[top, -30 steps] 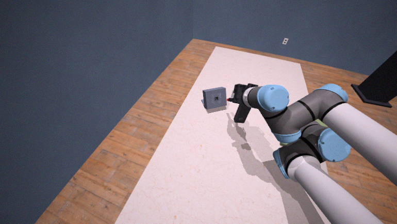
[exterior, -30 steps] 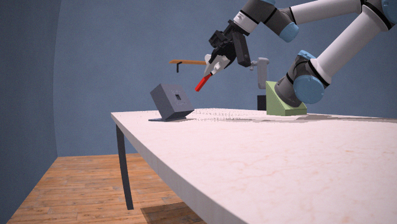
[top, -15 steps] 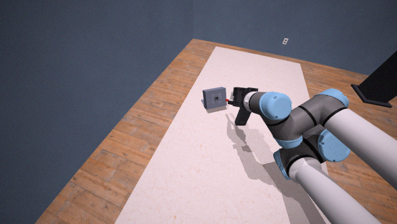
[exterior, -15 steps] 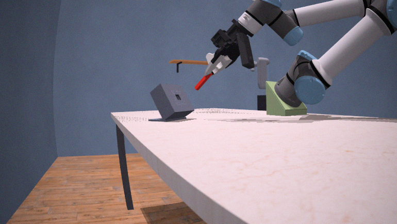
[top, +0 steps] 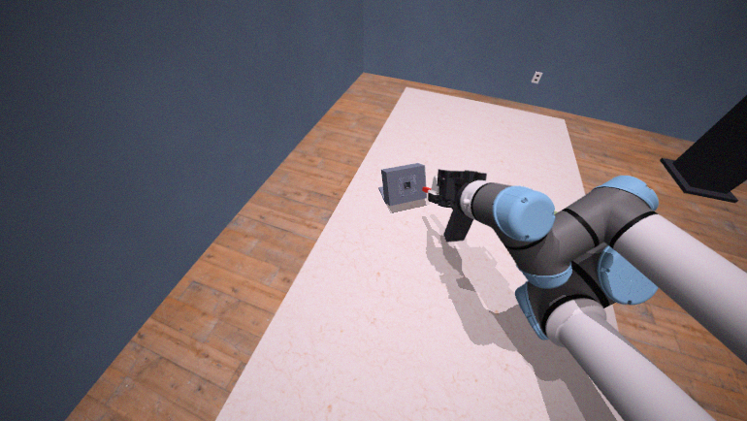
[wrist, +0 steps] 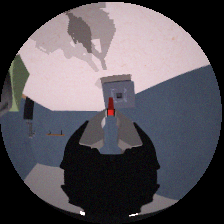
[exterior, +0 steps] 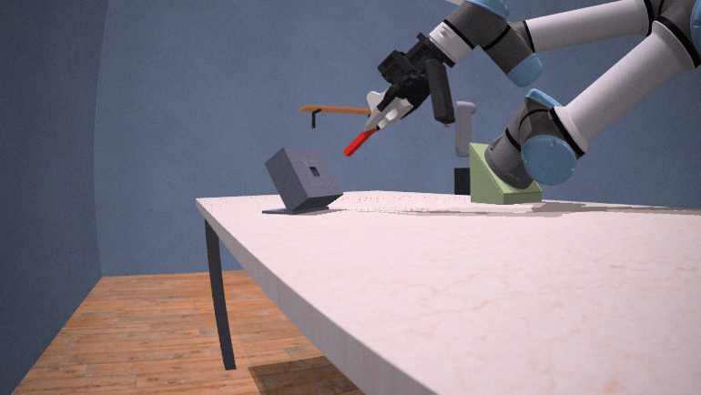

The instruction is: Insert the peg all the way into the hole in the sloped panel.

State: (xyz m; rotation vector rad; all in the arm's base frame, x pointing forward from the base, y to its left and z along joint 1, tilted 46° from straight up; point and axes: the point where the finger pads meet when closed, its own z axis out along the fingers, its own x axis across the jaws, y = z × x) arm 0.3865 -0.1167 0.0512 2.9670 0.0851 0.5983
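Observation:
A grey sloped panel (exterior: pixel 303 177) stands near the table's far left edge, with a small dark square hole (exterior: pixel 314 171) in its tilted face. It also shows in the top view (top: pixel 404 183) and the wrist view (wrist: pixel 119 92). My gripper (exterior: pixel 375 126) is shut on a red peg (exterior: pixel 358 142), which points down and left toward the panel and hangs in the air a short way above and to the right of the hole. In the wrist view the peg (wrist: pixel 110 107) sits just below and left of the hole (wrist: pixel 119 93). The peg's tip (top: pixel 425 188) is apart from the panel.
A green wedge (exterior: pixel 495 183) holds the arm's base on the table at the back right. A grey post (exterior: pixel 463 128) with a black foot stands behind it. A wooden shelf (exterior: pixel 334 109) hangs on the far wall. The table edge runs close behind the panel.

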